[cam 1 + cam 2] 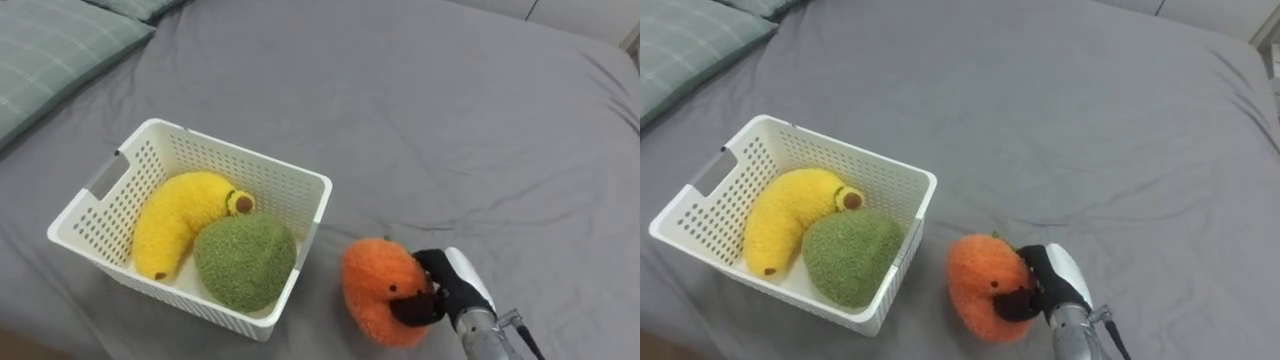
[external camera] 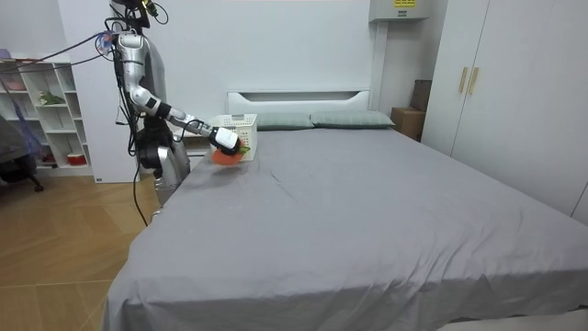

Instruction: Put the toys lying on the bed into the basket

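The orange toy (image 1: 378, 292) lies on the grey bed (image 1: 430, 130), just beside the white basket (image 1: 285, 190) at that basket's near right corner; whether the two touch I cannot tell. The right hand (image 1: 452, 283) comes in from the lower right and is clamped on the orange toy, its dark fingers (image 1: 420, 305) curled round the toy's right side; the toy rests on the sheet.

Inside the basket lie two more toys: a yellow banana (image 1: 175, 225) along the left side, and a round green toy (image 1: 245, 260) in the near right corner, pressed against the banana. The basket stands upright on the sheet, with a slot handle in its left wall; a checked pillow (image 1: 50, 50) lies well apart at the upper left.

In the room view the robot stands on the wooden floor at the side of the bed, near the headboard (image 2: 299, 96), with one arm stretched out over the mattress; the basket sits close to the pillows, with the orange toy just in front of it; a shelf (image 2: 41, 115) stands at the room view's left and a wardrobe (image 2: 501, 83) at its right.
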